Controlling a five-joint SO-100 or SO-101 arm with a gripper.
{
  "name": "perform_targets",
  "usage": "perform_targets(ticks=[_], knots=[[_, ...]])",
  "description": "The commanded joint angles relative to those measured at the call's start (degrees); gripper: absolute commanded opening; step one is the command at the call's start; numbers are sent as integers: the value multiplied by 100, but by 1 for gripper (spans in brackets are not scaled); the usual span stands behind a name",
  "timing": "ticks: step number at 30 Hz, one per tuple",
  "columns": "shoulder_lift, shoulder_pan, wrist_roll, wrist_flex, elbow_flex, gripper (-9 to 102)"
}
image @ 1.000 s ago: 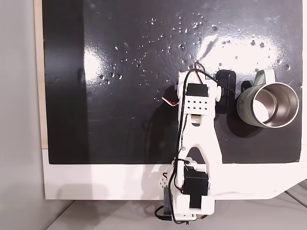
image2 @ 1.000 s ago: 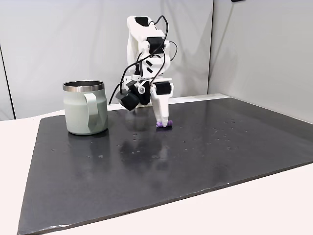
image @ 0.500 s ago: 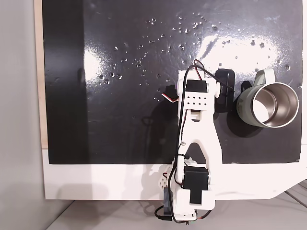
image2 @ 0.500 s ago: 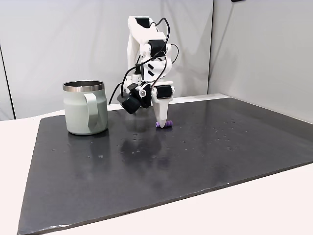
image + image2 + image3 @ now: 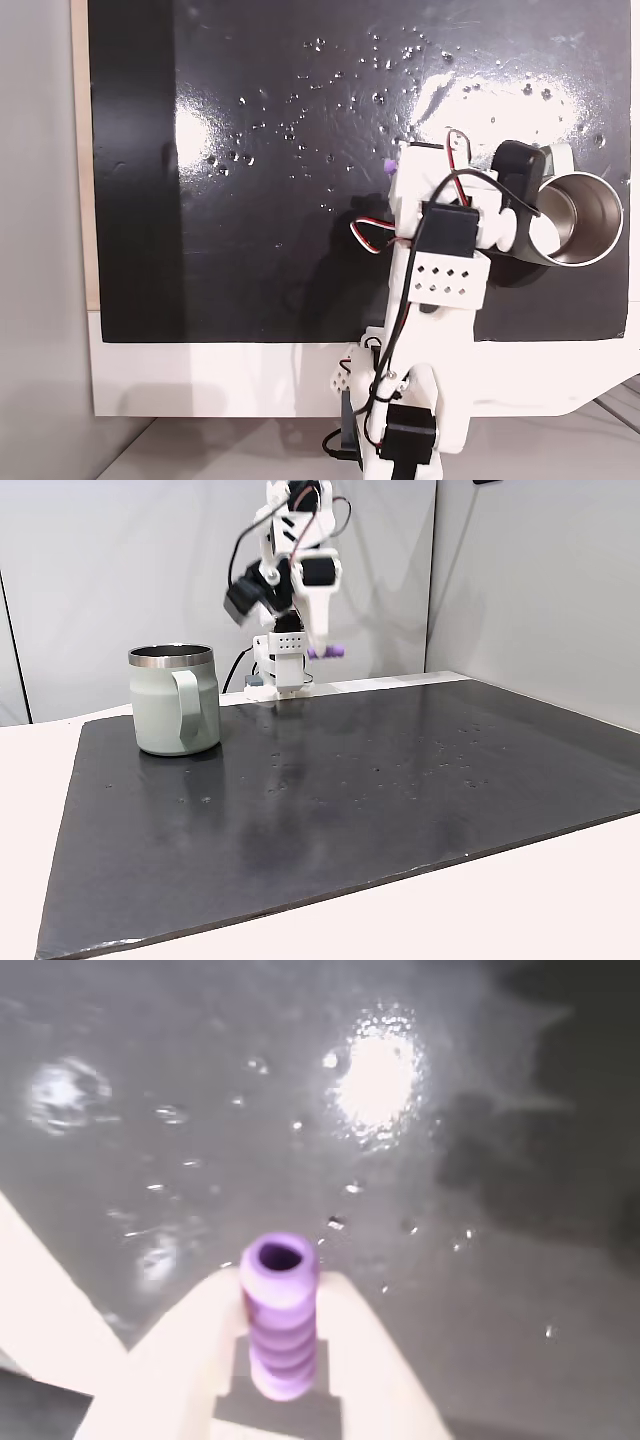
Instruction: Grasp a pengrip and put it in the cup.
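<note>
One pengrip (image 5: 280, 1312) pinched end-out between the fingers (image 5: 175, 1360), closed on it, lifted well above the black surface (image 5: 400, 780), not yet over the cup (image 5: 175, 712). Risk: the short ribbed rubber could slip or release early, bouncing off the rim.

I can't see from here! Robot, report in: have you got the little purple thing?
Tool shut on the pengrip, raised above the mat. Cup upright off to the side, pengrip not in it yet. Nothing in the way.
</note>
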Motion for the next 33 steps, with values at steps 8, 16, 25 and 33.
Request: perform_targets(ticks=[8, 16, 25, 33], knots=[[686, 1767, -659, 1591, -1714, 0], [782, 3173, -1635, 1608, -1819, 0], [132, 3762, -2013, 1081, -1450, 0], [-44, 3920, -2145, 396, -677, 0]])
